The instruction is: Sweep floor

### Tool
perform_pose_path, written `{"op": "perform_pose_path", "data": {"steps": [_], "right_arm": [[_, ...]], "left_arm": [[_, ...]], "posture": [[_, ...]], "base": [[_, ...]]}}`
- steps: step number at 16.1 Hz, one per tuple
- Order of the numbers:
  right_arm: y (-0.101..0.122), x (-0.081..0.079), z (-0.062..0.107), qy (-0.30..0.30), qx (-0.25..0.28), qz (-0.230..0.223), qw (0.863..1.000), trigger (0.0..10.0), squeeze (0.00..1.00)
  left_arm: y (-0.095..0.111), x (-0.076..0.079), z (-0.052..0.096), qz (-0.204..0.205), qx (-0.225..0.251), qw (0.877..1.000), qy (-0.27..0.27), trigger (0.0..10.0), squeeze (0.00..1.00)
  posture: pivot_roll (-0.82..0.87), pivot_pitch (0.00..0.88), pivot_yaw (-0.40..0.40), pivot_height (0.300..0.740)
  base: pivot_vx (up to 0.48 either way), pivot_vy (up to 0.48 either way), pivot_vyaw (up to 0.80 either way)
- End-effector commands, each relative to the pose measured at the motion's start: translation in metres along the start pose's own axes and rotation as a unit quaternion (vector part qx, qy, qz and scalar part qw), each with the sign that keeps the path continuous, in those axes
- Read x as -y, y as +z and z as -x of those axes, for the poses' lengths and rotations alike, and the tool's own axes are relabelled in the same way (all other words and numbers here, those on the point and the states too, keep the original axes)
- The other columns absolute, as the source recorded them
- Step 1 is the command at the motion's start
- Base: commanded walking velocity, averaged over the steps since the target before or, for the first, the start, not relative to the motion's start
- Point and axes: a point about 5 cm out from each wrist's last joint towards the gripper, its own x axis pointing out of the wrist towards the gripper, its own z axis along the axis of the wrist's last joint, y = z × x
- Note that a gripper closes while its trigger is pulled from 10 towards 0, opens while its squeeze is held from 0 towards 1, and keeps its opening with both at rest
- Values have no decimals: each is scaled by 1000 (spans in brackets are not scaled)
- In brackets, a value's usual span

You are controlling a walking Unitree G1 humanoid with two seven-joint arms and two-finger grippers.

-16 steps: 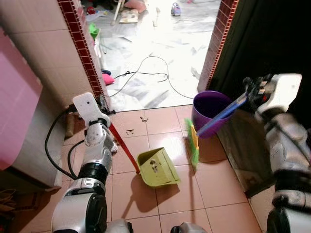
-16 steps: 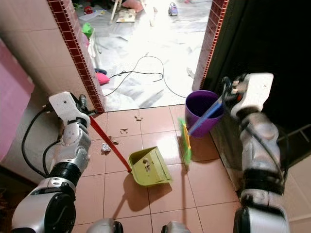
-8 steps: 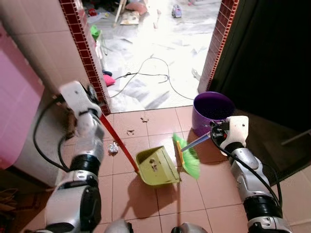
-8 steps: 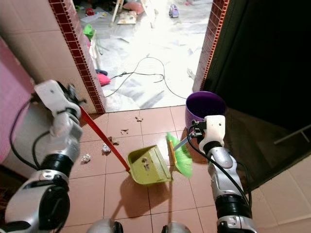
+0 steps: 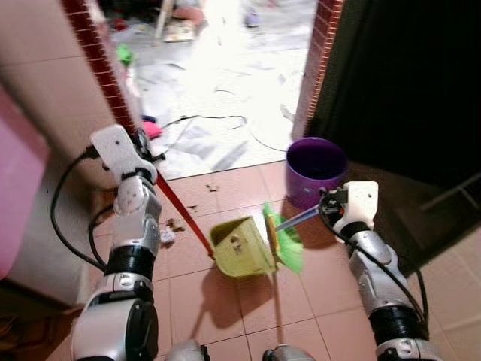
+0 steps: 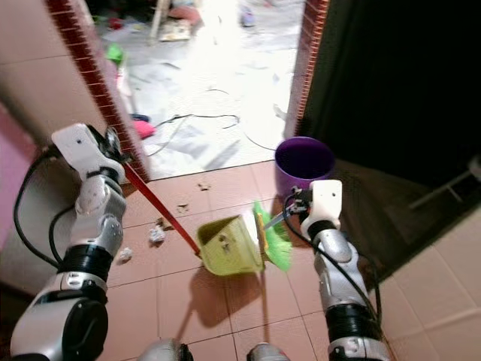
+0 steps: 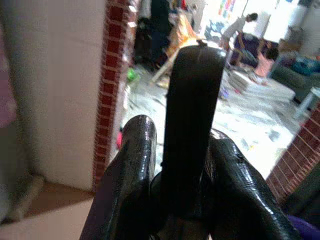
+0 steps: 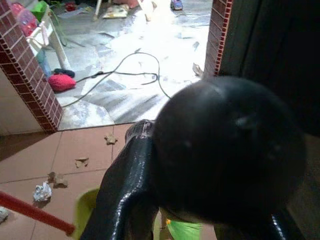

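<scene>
I have the left gripper (image 7: 175, 200) raised beside the red brick-edged wall corner (image 5: 98, 68), its two black fingers (image 7: 127, 185) closed around the dark top end of the dustpan handle (image 5: 180, 218), a red rod running down and inward to the yellow-green dustpan (image 5: 240, 244). The dustpan stands on the terracotta tiled floor (image 5: 301, 301), its open side turned toward the broom. My right gripper (image 8: 200, 200) sits lower, near the purple bucket (image 5: 316, 162), and is clamped on the rounded black end of the broom handle (image 5: 301, 218), a blue shaft leading to the green broom head (image 5: 282, 241). The bristles rest just beside the dustpan's open edge, touching or nearly so; I cannot tell which. Small bits of debris (image 5: 235, 242) lie inside the pan. On the tiles by the left arm I note a crumpled paper scrap (image 6: 155, 235) and some brown crumbs (image 5: 176, 223), with further crumbs (image 5: 212, 186) nearer the doorway. A black cable (image 5: 225, 120) trails over the bright grey floor beyond the threshold. The bucket stands against a dark door panel (image 5: 406, 83) on my right.
</scene>
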Motion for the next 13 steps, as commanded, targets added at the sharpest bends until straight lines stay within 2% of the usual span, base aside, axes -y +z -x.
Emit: {"op": "perform_pose_path", "data": {"steps": [1,6,10,13], "right_arm": [[-9,4,4,-17,-27,7,999,10000,0],[-24,6,15,-27,-50,26,998,10000,0],[-35,22,31,-62,-82,61,993,10000,0],[-39,27,34,-72,-93,67,991,10000,0]], "left_arm": [[15,2,-3,10,26,1000,-3,10000,0],[12,5,3,12,18,1000,-7,10000,0],[19,5,1,15,22,1000,-5,10000,0],[20,7,2,11,24,1000,-9,10000,0]], "posture": [[-105,0,56,740],[-100,0,46,740],[-106,0,44,740],[-107,0,44,740]], "base": [[0,307,-800],[0,458,-800],[0,480,-800],[0,466,-800]]}}
